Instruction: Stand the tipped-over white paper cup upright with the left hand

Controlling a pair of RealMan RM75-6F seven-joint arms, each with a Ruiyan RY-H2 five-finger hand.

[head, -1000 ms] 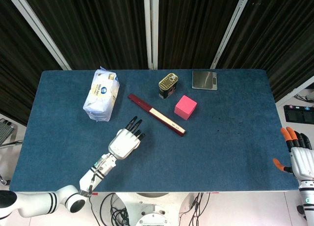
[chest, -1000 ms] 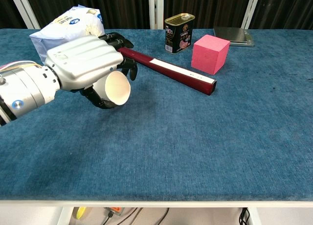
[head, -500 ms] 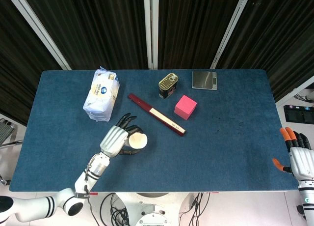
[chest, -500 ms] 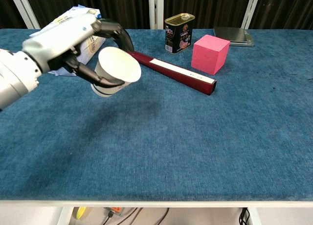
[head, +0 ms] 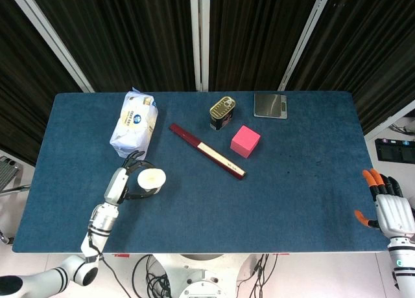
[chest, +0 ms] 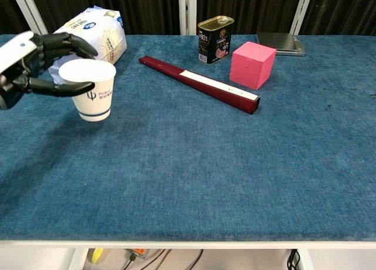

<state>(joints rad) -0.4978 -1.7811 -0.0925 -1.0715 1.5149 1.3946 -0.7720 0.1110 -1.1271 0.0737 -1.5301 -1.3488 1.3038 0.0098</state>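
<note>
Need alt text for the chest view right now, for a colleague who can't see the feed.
A white paper cup is held upright, mouth up, above the blue table at the left, with the left hand around its rim. Behind it lies a white bag; to the right are a dark red bar, a can, a pink cube and a scale.

Left robot hand (head: 117,184) with white shell and black fingers, white jointed arm, right robot hand (head: 387,209) grey-white with orange fingertips
</note>
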